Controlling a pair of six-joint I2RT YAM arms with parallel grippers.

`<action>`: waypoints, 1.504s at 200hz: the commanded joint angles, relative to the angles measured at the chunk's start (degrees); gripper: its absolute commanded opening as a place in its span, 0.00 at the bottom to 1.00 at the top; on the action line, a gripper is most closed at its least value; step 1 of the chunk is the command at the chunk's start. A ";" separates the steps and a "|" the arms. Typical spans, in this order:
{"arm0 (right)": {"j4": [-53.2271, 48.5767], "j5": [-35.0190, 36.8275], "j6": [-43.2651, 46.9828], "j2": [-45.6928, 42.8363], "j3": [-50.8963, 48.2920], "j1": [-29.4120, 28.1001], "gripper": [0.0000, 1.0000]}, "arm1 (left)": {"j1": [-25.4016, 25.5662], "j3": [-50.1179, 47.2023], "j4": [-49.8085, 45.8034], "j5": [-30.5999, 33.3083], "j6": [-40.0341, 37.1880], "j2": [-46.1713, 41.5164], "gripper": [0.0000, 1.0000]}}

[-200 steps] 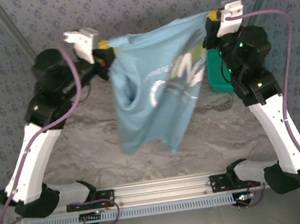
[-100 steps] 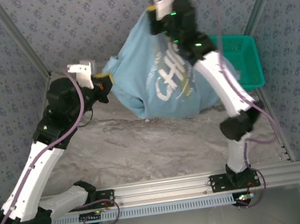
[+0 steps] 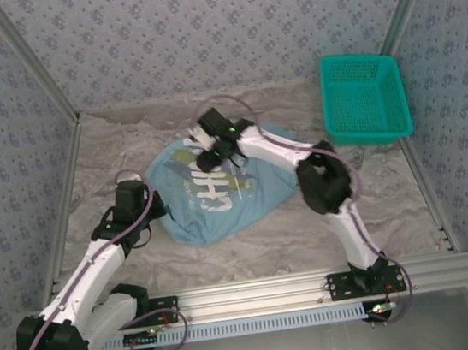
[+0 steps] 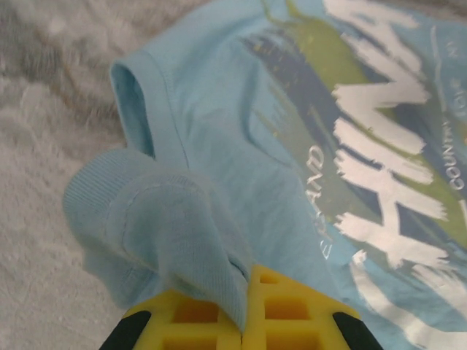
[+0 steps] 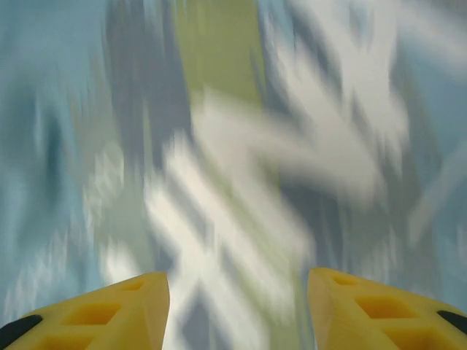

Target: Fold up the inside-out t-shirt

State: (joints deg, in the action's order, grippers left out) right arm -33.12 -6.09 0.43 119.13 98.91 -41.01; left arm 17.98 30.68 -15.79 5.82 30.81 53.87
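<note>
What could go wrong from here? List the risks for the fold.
The left hand is shut on a bunched ribbed edge of the t-shirt; pulling could drag the whole heap.
The shirt lies rumpled, not spread flat, so folding now may trap creases.
The right hand hangs open close over the print; closing there may pinch several layers.

The shirt (image 3: 220, 198) lay on the table (image 3: 375, 199), at its middle. The basket (image 3: 369, 134) stood well apart, in the far right corner. The left gripper (image 3: 157, 209) was at the shirt's left edge, with cloth between its fingers. The right gripper (image 3: 207, 157) was over the shirt's far part.
</note>
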 commanded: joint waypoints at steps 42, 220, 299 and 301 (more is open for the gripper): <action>0.88 11.53 -11.31 -22.82 -34.10 0.40 0.72 | -0.68 -0.37 6.86 -5.27 1.92 2.82 0.00; -3.85 25.89 -5.90 -18.66 -22.64 20.54 0.39 | 2.45 -0.67 11.89 -25.36 3.36 6.31 0.05; 20.82 -4.06 2.56 -29.73 -41.52 -2.75 0.64 | 4.08 -0.42 13.77 -24.59 3.37 10.76 0.08; 21.24 -4.03 2.83 -29.39 -41.43 -3.06 0.64 | 4.08 -0.46 13.81 -24.56 3.38 10.70 0.08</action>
State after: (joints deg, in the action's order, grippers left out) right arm -21.26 0.08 -0.27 87.85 58.59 -40.23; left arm 21.56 29.85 -3.57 -18.48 34.15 64.51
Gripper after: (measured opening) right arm 0.636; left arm 0.085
